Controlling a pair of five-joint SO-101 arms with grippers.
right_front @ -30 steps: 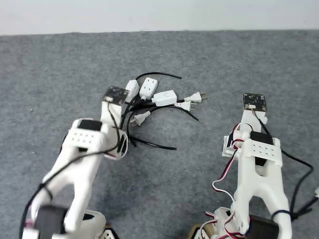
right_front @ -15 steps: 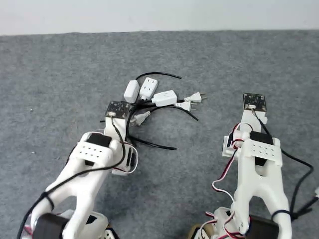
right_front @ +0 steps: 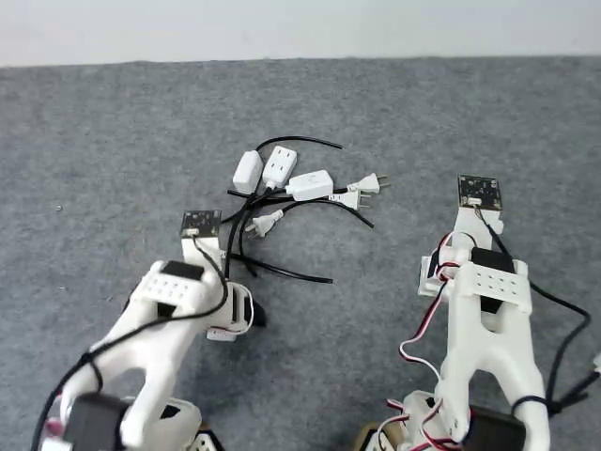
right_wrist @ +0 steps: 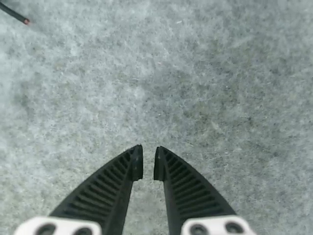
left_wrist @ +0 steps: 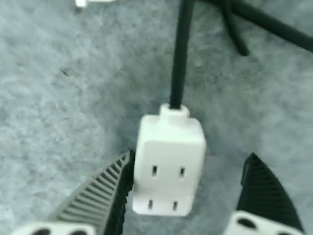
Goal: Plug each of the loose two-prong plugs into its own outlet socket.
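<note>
A white outlet block [left_wrist: 168, 166] with two pairs of slots lies on the grey carpet, and its black cord [left_wrist: 180, 58] runs away from it. My left gripper [left_wrist: 190, 157] is open around this block, one finger [left_wrist: 105, 196] close against its side and the other standing apart. In the high view three more white outlet blocks [right_front: 280, 165] cluster at the middle with tangled black cords. Loose two-prong plugs lie beside them: two [right_front: 364, 186] to the right, one [right_front: 266, 224] nearer the left arm [right_front: 183, 296]. My right gripper [right_wrist: 146, 164] is shut over bare carpet.
The right arm [right_front: 484, 282] stands at the right, apart from the cords. A black cord end [right_wrist: 14, 13] shows at the edge of the right wrist view. Grey carpet [right_front: 113, 141] covers the whole table up to the pale back wall.
The left arm has drawn back from the cord cluster toward the near edge. The right arm, the clustered blocks and the plugs have not moved.
</note>
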